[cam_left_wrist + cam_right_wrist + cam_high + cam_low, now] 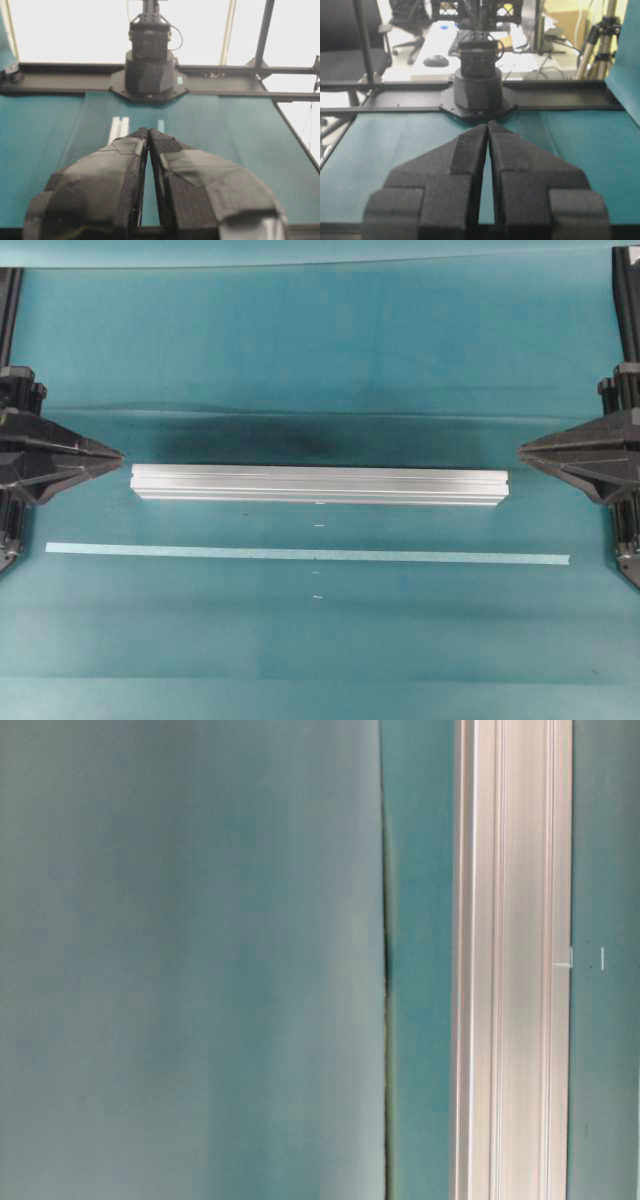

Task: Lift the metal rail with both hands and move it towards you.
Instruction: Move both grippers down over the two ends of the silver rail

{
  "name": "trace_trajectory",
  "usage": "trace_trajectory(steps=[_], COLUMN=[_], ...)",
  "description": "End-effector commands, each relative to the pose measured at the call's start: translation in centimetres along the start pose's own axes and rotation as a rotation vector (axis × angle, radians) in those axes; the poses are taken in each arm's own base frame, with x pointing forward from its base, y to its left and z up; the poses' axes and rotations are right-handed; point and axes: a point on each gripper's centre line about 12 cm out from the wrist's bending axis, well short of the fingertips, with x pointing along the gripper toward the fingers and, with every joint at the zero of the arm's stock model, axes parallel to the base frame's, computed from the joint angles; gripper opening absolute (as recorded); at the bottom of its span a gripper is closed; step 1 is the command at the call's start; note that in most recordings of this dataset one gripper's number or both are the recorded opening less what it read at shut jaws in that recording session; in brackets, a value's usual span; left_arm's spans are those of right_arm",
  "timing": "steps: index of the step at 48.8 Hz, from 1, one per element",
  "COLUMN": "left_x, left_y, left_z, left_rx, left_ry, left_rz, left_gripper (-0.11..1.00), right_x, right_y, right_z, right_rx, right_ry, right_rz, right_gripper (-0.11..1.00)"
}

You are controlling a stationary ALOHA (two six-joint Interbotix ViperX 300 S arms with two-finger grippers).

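My left gripper (118,455) and right gripper (522,451) have fingers pressed together, holding nothing. The metal rail (320,484) lies between them, seemingly untouched. If one side grips later or weaker, the rail may tilt and slip.

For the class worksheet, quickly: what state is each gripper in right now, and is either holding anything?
Left gripper: closed, holding nothing; the metal rail lies apart on the table.
Right gripper: closed, holding nothing.
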Motion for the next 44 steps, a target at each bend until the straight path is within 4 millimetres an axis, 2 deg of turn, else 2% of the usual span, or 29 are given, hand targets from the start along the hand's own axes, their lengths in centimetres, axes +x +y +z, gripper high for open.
trace_trajectory(steps=[1, 3, 7, 10, 20, 26, 33, 39, 44], left_x=[1.0, 1.2, 1.7, 2.0, 3.0, 4.2, 5.5, 6.6, 7.6], left_y=[0.0, 0.2, 0.8, 1.2, 2.3, 2.7, 3.0, 3.4, 3.7], left_z=[2.6, 3.0, 4.5, 5.1, 5.1, 4.4, 2.2, 0.4, -0.5], left_rx=[-0.017, -0.013, -0.006, -0.013, -0.056, -0.05, -0.034, -0.016, -0.002], left_ry=[-0.026, -0.014, 0.014, 0.053, 0.261, 0.398, 0.595, 0.755, 0.839], left_rz=[-0.001, 0.01, 0.038, 0.055, 0.11, 0.123, 0.128, 0.126, 0.121], left_gripper=[0.14, 0.14, 0.03, -0.03, -0.05, -0.05, -0.05, -0.05, -0.05], right_x=[0.3, 0.5, 0.9, 1.1, 1.4, 2.4, 4.4, 5.8, 7.1], right_y=[0.0, -0.2, -0.5, -0.8, -2.9, -3.9, -4.2, -4.2, -4.3], right_z=[1.1, 1.7, 3.0, 3.6, 3.1, 1.5, -1.1, -3.2, -4.0], right_rx=[0.024, 0.069, 0.114, 0.114, 0.187, 0.241, 0.256, 0.223, 0.163], right_ry=[-0.028, -0.022, 0.008, 0.064, 0.354, 0.548, 0.811, 0.999, 1.091], right_rz=[-0.002, -0.012, -0.031, -0.046, -0.158, -0.21, -0.21, -0.18, -0.135], right_gripper=[0.14, 0.13, 0.02, 0.0, 0.0, 0.0, 0.0, 0.0, 0.0])
